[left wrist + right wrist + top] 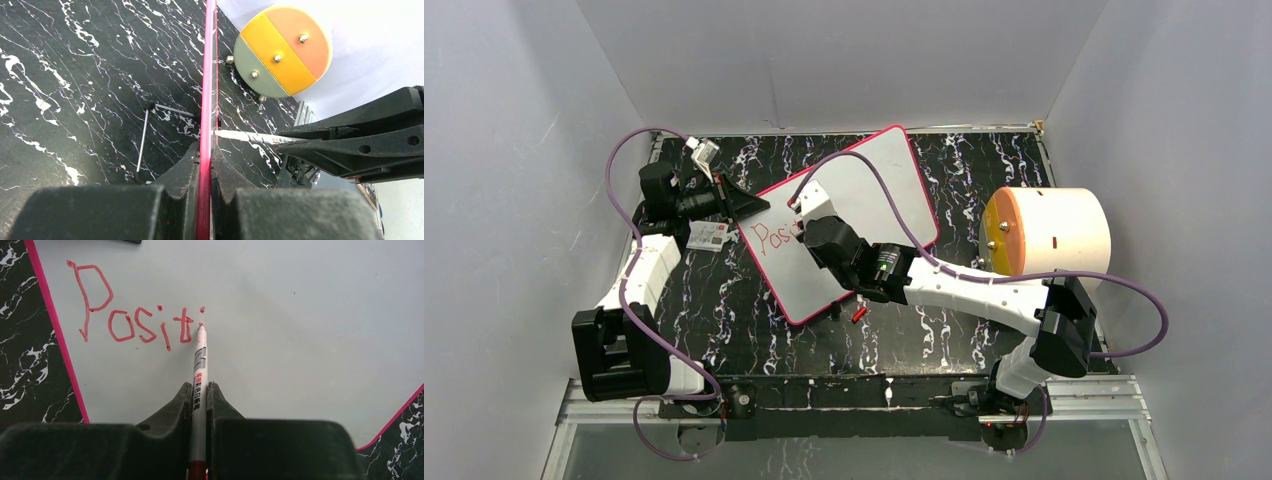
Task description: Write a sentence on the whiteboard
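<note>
i see right gripper (199, 390) clamped on marker (200, 365), tip touching whiteboard (310, 315) after sentence (135, 322) start "posit" (red ink); left gripper (206, 150) pinches whiteboard's edge.

A black, white-veined marbled table (984, 170) sits boxed in by pale grey walls (824, 60). On its right side a white drum (1064, 230) lies on its side, its round face (282, 50) banded grey-green, yellow and orange, with three screws. A small printed card (708, 236) lies at the left. A small red cap (859, 313) lies nearer, about mid-table.
</note>
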Tool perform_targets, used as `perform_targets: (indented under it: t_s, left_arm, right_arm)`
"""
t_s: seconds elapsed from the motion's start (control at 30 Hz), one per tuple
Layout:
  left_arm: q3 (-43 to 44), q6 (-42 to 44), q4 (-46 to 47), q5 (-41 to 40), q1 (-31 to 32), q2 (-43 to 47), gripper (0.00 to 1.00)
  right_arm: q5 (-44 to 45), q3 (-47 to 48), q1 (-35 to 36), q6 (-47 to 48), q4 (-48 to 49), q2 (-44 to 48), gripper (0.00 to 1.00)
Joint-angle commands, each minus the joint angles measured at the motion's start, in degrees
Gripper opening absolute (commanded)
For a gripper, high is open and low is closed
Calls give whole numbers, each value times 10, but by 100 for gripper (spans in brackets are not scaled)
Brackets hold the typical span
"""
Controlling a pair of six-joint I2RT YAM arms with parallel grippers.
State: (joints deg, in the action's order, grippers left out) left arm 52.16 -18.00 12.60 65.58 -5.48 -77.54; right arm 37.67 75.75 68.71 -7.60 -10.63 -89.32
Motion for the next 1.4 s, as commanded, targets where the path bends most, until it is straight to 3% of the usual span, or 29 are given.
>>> perform_targets:
  t_s: [0.0,0.83,1.37]
  left_arm:
    - [-8,52,-37,-66,-2,-13,0]
    - [-6,52,-38,-63,-2,-11,0]
    - [-4,53,-41,-64,-3,-14,0]
  right_arm:
    - [0,21,-4,-6,-31,-8,0]
    - [-16,37,-4,-5,-51,-8,0]
    - [-7,13,-11,19,-5,40,0]
